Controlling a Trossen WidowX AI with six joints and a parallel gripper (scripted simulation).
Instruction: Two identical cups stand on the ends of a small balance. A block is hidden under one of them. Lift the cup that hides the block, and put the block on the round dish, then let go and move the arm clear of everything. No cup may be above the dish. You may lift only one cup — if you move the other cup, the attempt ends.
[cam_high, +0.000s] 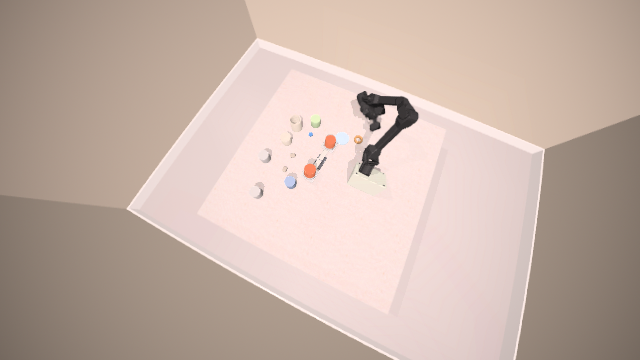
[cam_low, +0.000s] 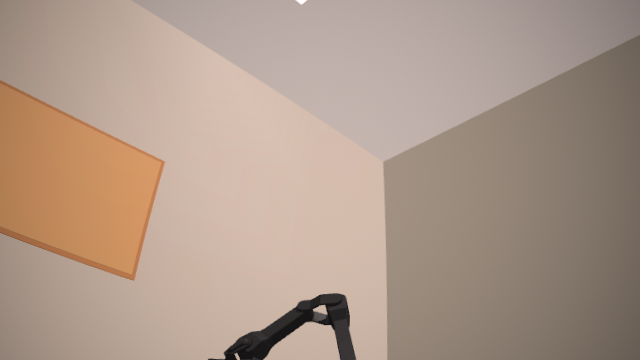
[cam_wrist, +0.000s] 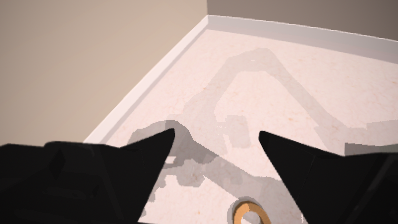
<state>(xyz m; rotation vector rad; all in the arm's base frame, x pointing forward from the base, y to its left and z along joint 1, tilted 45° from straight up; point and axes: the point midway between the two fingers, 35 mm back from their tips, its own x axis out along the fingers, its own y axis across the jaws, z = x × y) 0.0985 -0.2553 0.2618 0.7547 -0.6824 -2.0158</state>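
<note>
Pink mat (cam_high: 325, 240) | two orange cups (cam_high: 330, 141) | claw (cam_high: 372, 117) open

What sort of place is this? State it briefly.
Likely a bare test room: a pale walled tabletop in plain walls, one black arm with open hand, two orange cups among small props.

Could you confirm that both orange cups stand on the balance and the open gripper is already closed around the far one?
Not quite: the top view shows the gripper open, up beside the orange ring, holding nothing. Both orange cups do stand on the balance.
</note>
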